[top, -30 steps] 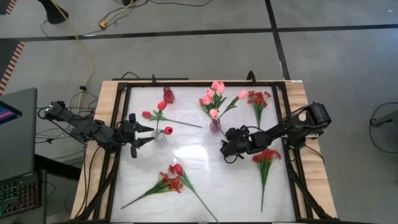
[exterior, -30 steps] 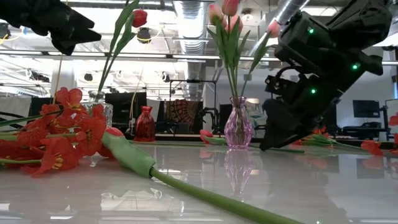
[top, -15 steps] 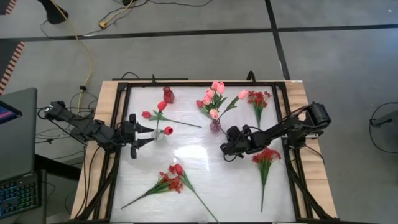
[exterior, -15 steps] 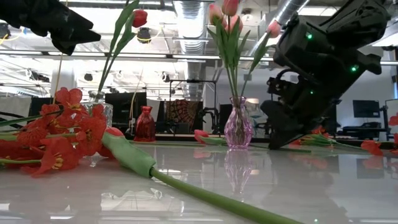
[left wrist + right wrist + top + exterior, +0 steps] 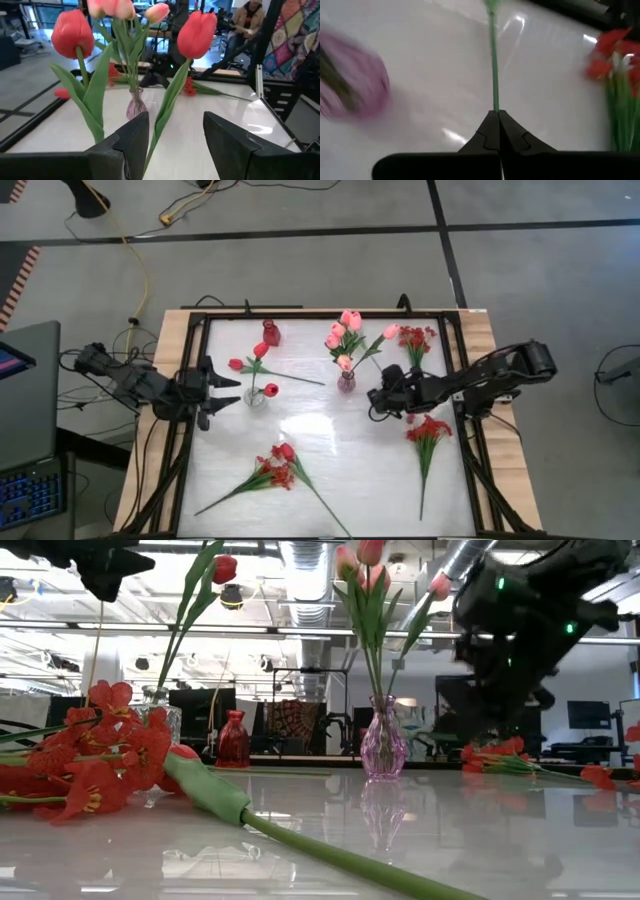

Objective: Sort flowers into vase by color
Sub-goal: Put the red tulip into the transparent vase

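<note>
Right arm carries a red tulip stem toward the purple vase on the white worktop

The right end effector is clamped on a thin green stem just beside the purple vase, which already holds pink tulips. The left end effector, fingers spread and empty, waits near the clear vase of red tulips. Red sprays and more red flowers lie flat on the worktop. The stem probably wants lifting upright, its tip centred over the neck, then lowering slowly so the vase is not tipped. The held bloom is cut off in the wrist view; the vase there is blurred.
</note>
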